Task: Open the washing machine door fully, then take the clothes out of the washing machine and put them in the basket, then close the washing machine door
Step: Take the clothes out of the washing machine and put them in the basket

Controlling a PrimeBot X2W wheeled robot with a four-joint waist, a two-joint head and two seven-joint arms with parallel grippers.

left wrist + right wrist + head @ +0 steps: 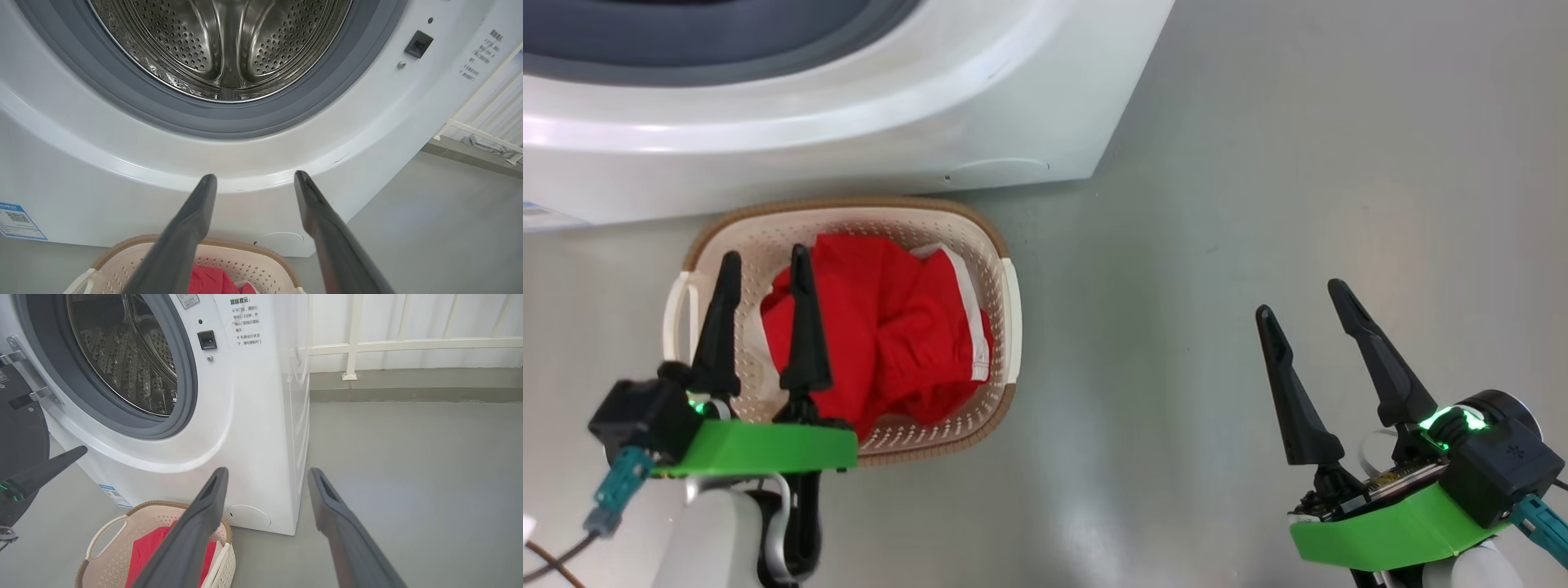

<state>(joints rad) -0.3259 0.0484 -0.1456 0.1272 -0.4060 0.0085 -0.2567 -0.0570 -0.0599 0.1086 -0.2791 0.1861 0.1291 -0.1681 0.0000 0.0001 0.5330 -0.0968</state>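
Red clothes (882, 327) in basket (1006, 302), drum (220, 41) looks empty: we're on door-closing.
Left pincer (765, 255) (over basket) & right pincer (1300, 299) both spread, empty; nxt we swing washing machine door (18, 420), open on our left, shut.

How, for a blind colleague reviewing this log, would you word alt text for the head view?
Red clothes lie heaped in the basket on a grey floor before the washing machine. The open left gripper hovers over the basket; the open right gripper hangs apart over the floor.
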